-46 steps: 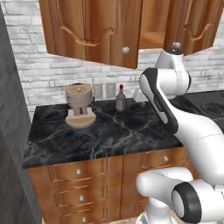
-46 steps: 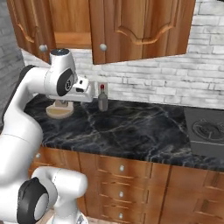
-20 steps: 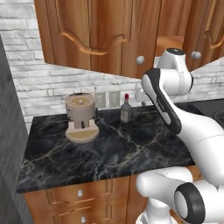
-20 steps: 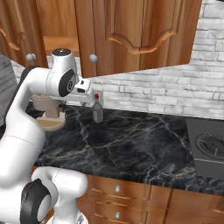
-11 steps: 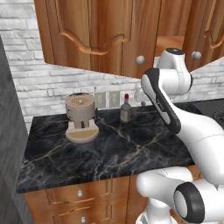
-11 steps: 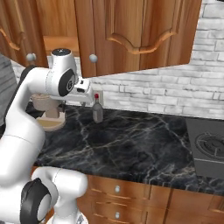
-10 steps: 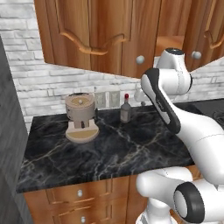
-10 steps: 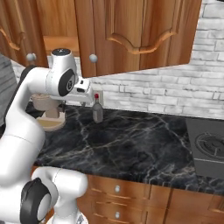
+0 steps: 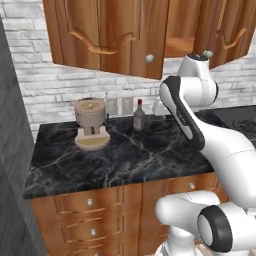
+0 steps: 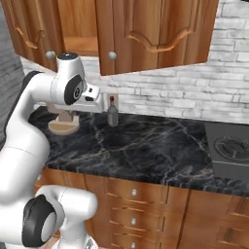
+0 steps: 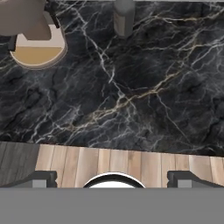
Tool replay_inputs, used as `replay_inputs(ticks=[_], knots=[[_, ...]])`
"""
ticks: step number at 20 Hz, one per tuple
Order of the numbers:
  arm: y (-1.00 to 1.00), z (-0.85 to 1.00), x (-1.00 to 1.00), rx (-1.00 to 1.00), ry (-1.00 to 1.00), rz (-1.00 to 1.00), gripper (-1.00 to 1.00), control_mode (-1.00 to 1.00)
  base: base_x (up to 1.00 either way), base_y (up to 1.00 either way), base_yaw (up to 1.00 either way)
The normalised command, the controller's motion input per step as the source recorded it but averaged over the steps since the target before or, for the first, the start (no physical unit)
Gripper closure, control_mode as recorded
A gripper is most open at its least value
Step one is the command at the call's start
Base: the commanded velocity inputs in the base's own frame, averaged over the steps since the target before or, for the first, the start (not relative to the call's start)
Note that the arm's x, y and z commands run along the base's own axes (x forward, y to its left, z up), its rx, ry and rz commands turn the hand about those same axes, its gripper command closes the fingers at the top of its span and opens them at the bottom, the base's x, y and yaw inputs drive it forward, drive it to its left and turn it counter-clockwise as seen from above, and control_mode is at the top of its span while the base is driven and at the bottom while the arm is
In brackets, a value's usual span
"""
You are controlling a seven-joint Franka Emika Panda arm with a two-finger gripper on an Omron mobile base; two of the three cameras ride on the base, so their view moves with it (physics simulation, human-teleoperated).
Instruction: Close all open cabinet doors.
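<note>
In the left base view the cabinet doors hang above the counter, their long axes upright. The left door stands swung out toward the camera, its arched panel facing forward and its round knob low at its right edge; beside it a gap shows the cabinet's inside, and at the far right another open door angles outward with a knob near its lower left corner. On the dark marbled counter stand a beige coffee grinder and a small bottle by the brick wall, well apart from each other, and the white arm bends up from the lower right. The right base view shows the same doors from the other side: a wide door swung out in the middle with its knob at its lower left, a narrower door at the left with its knob, the open cabinet between them, and a cooktop at the right end of the counter. The hand view looks straight down: the pincer has its two dark tips set wide apart, holding nothing, above the counter's front edge and a wooden floor, with the grinder at upper left and the bottle at top centre.
</note>
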Motion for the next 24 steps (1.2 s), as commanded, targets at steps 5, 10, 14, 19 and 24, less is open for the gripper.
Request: replay_inputs(ticks=[5, 10, 14, 19, 24], knots=[[0.0, 0.0, 0.0, 0.0, 0.0, 0.0, -1.0, 1.0, -0.2, 0.0, 0.0], [0.0, 0.0, 0.0, 0.0, 0.0, 0.0, -1.0, 1.0, 0.0, 0.0, 0.0], [0.0, 0.0, 0.0, 0.0, 0.0, 0.0, -1.0, 1.0, 0.0, 0.0, 0.0], [0.0, 0.0, 0.0, 0.0, 0.0, 0.0, -1.0, 1.0, 0.0, 0.0, 0.0], [-0.07, 0.0, -0.3, 0.0, -0.19, 0.01, -1.0, -1.0, 0.0, 0.0, 0.0]])
